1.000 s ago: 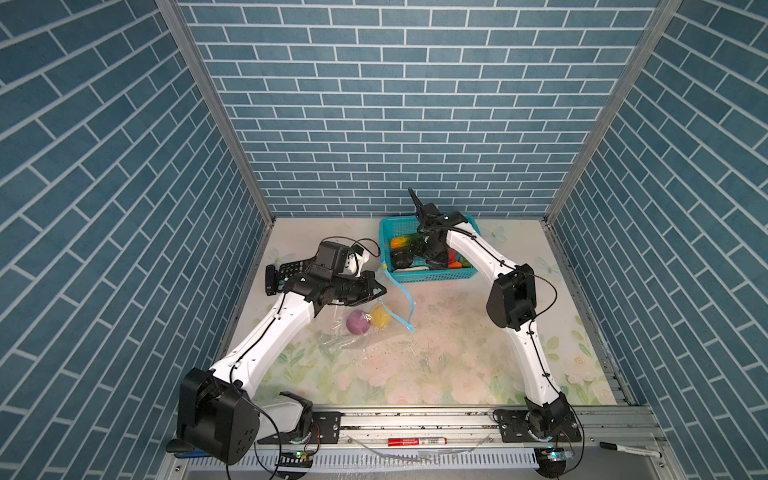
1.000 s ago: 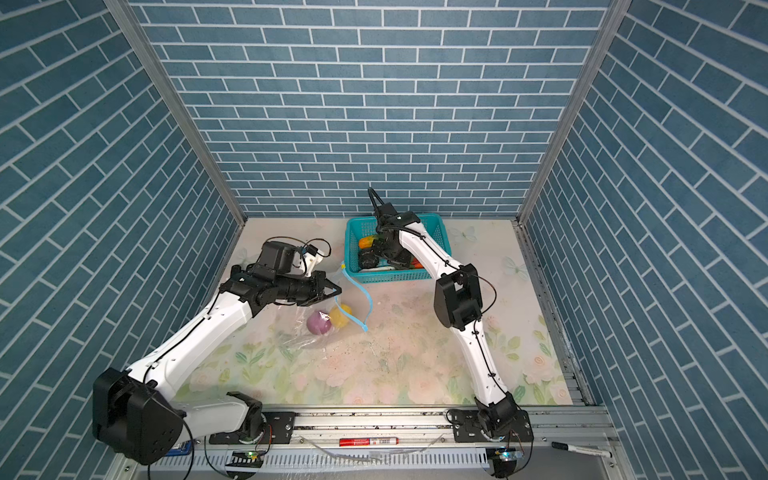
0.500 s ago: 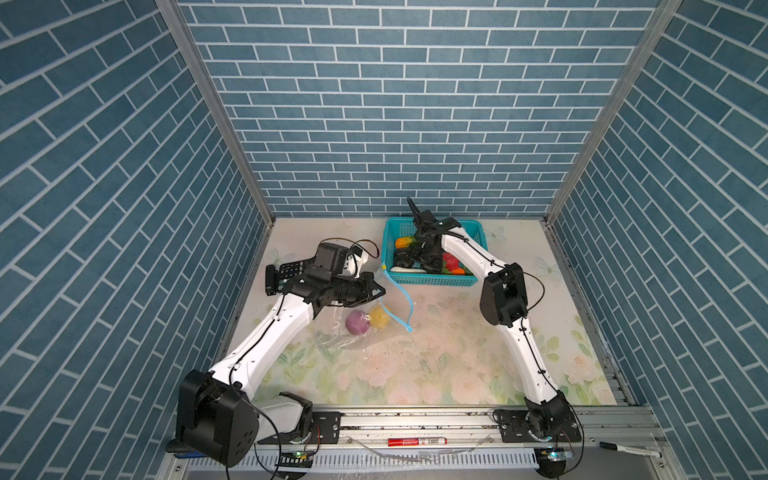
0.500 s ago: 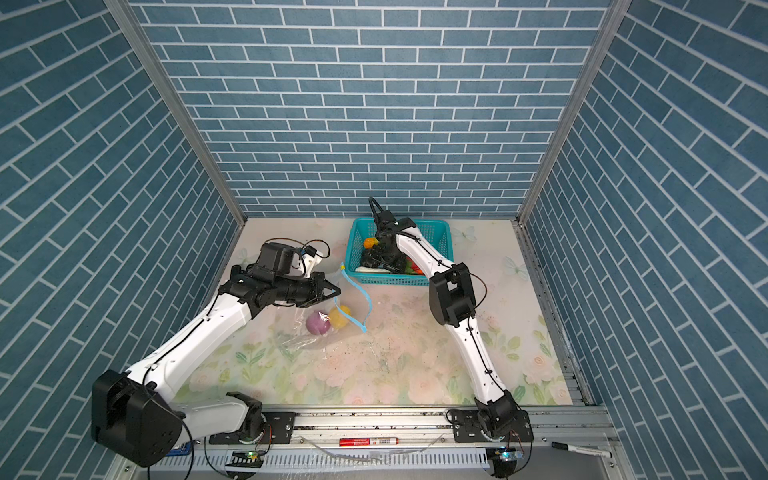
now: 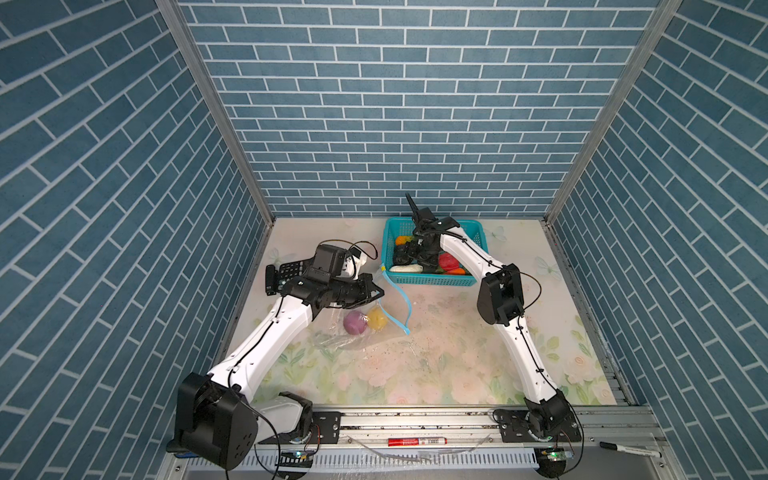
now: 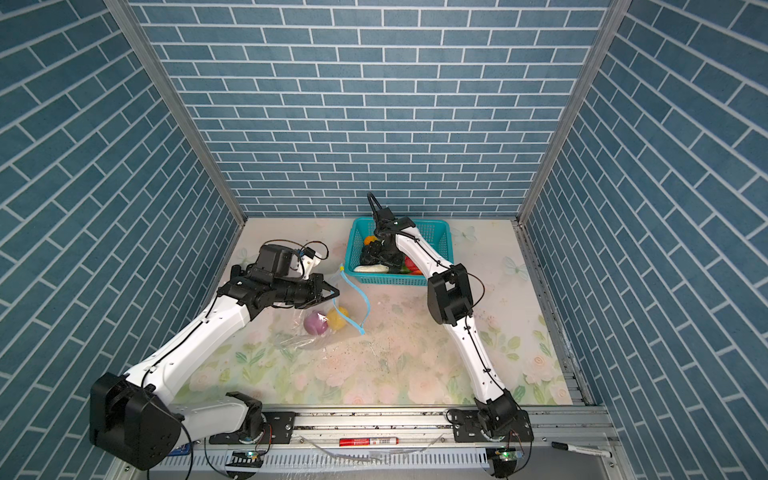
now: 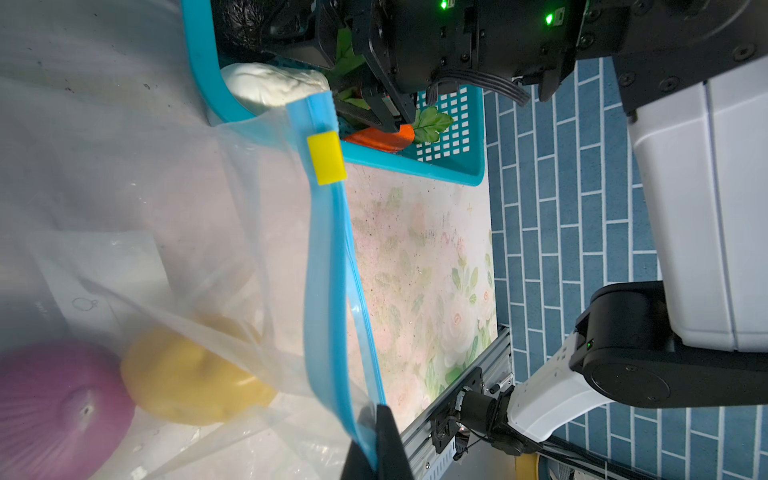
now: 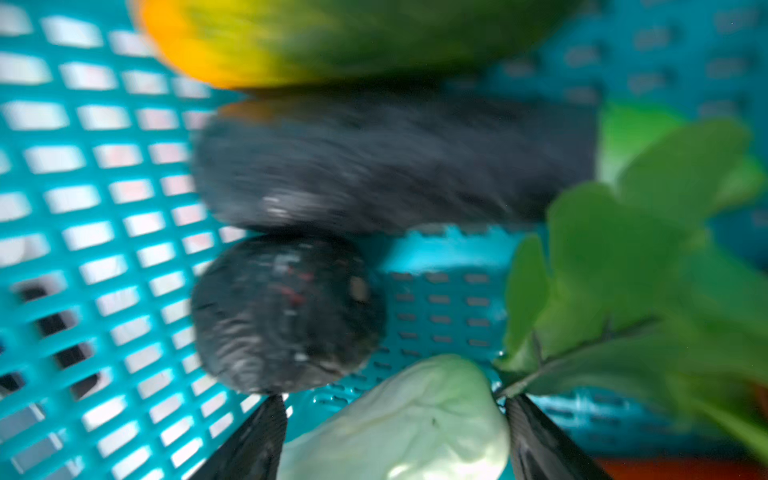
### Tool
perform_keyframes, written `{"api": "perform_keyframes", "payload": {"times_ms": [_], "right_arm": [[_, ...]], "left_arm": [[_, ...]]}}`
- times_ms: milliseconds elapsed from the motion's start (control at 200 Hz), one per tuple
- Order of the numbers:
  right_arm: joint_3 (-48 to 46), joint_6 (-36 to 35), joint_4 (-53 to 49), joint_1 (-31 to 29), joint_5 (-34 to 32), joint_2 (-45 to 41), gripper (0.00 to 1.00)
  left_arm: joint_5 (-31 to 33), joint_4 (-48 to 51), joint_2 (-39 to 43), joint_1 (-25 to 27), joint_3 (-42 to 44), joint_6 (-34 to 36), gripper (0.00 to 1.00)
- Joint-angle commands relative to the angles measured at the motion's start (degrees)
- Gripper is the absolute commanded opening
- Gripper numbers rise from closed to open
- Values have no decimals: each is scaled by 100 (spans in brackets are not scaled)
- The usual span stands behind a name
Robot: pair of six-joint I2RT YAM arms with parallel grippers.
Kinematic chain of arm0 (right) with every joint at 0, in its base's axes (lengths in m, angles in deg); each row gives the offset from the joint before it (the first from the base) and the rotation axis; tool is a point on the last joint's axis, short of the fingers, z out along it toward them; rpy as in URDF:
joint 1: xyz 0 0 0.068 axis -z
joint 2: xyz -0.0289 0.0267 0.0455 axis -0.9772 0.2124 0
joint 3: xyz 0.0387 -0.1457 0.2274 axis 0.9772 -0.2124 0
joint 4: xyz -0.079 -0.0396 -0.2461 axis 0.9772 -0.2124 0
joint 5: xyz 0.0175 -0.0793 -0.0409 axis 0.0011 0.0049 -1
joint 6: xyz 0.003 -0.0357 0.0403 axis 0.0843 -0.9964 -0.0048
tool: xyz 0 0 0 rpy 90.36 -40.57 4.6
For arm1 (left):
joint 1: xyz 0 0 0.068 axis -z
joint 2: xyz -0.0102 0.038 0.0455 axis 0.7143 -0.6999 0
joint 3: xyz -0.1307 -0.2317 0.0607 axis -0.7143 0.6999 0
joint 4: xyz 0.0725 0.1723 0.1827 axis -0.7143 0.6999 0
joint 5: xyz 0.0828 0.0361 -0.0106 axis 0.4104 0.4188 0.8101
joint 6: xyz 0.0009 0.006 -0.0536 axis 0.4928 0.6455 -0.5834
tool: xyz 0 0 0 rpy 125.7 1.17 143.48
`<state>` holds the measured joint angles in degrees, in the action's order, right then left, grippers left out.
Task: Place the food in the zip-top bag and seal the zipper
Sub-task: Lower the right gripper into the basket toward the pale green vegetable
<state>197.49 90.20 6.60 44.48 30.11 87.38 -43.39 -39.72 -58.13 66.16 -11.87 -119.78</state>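
Food [image 5: 446, 261] waits in the teal basket [image 5: 432, 282], and two pieces, the purple onion [image 5: 354, 323] and the yellow fruit [image 5: 377, 318], lie inside the zip-top bag [image 7: 145, 232] on the table [image 5: 436, 357]. We are at the picking-up step. Our left gripper [image 7: 376, 440] is pressed together on the blue zipper [image 7: 328, 257], holding the bag's mouth up. Our right gripper [image 8: 395, 401] is down in the basket, jaws spread wide on both sides of a pale white piece [image 8: 399, 440]. Next we think it must squeeze, lift, and carry that piece to the bag's mouth.
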Motion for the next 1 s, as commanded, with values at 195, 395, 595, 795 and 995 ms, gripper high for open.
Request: {"api": "perform_keyframes", "payload": {"times_ms": [195,395,595,795,995], "right_arm": [[-101,-2891,104,172,1064,-729,84],[-297,-5749,-599,282,1404,-1136,81],[-776,-7403,-397,479,991,-1340,77],[-384,-8915,-647,677,924,-965,68],[-462,-10738,-680,750,1546,-871,38]], "left_arm": [[-12,34,137,-36,51,9,0],[-74,-19,111,-39,61,-52,0],[-91,-1,66,-40,25,-61,0],[-112,-28,-22,-36,34,-84,0],[-92,-10,-62,-36,25,-103,0]]}}
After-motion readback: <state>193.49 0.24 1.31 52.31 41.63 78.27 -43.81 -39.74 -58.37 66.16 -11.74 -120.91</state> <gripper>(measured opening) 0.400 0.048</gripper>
